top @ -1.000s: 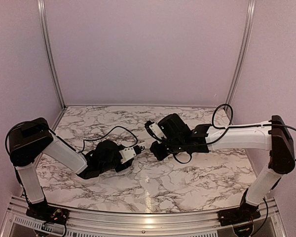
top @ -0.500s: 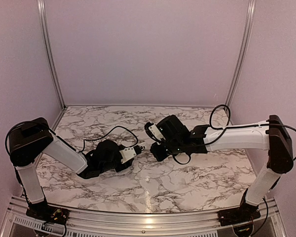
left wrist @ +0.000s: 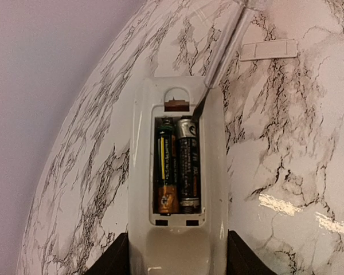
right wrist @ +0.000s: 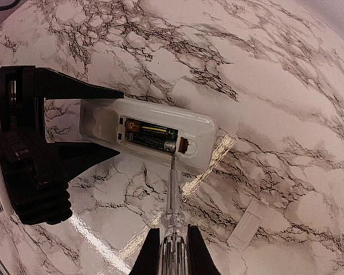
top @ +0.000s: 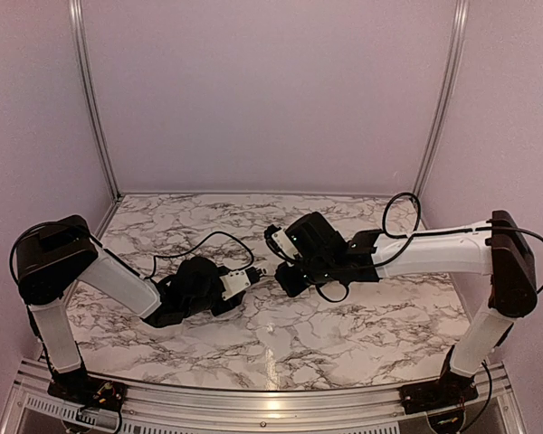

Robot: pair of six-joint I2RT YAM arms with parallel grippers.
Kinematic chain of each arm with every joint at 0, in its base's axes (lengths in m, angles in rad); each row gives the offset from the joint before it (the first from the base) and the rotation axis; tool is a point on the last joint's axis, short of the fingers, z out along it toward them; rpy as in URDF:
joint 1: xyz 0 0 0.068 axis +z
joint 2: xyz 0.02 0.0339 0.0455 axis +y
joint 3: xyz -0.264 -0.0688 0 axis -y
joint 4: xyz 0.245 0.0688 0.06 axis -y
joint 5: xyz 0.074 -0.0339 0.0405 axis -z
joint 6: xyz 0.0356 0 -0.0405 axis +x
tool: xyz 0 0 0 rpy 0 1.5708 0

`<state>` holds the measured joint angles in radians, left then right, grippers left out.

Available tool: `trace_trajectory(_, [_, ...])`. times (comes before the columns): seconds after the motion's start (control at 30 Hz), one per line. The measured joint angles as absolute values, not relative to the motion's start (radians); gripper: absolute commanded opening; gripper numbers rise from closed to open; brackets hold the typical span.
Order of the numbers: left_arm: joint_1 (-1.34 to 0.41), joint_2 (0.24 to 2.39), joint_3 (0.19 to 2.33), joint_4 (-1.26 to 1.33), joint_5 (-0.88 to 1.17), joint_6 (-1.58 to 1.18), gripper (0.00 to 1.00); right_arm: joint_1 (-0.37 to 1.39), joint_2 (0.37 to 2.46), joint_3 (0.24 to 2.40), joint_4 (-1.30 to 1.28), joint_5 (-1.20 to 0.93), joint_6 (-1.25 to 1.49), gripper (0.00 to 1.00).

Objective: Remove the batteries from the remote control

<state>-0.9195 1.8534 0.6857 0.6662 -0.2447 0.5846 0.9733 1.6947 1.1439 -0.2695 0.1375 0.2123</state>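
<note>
**Remote clamped back-up, both cells seated, rod tip at the compartment**

Left gripper (right wrist: 118, 121): clenched on the remote control (left wrist: 178, 229). One black finger presses each long side at the handset's near end.

Remote control: it sits mid-table between the two arms, with the back face turned up. Whether it rests on the marble table (top: 344, 334) or is held just above it cannot be told.

Battery recess (left wrist: 176, 105): uncovered.

Batteries (left wrist: 178, 166): both lie in the recess, side by side and touching, lengthwise along the handset. In the left wrist view, the left cell carries a green and yellow label with a copper-coloured band at the near end. The right cell is dark with silver ends.

Right gripper (right wrist: 173, 252): closed on a thin rod (right wrist: 172, 200), which runs out between its fingers toward the handset. The rod's tip meets the far end of the dark cell, at the edge of the recess away from the left gripper.

Cover piece (left wrist: 268, 50): small, white and flat. It lies on the table beside the rod's line, apart from the handset, and neither gripper touches it.
</note>
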Motion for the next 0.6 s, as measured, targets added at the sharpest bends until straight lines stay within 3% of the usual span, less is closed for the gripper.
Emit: trace_trajectory(0.6, [-0.925,1.869,0.704,0.646,-0.245,0.585,0.0,0.974,1.699,1.144,-0.27,0.16,0.213,0.0])
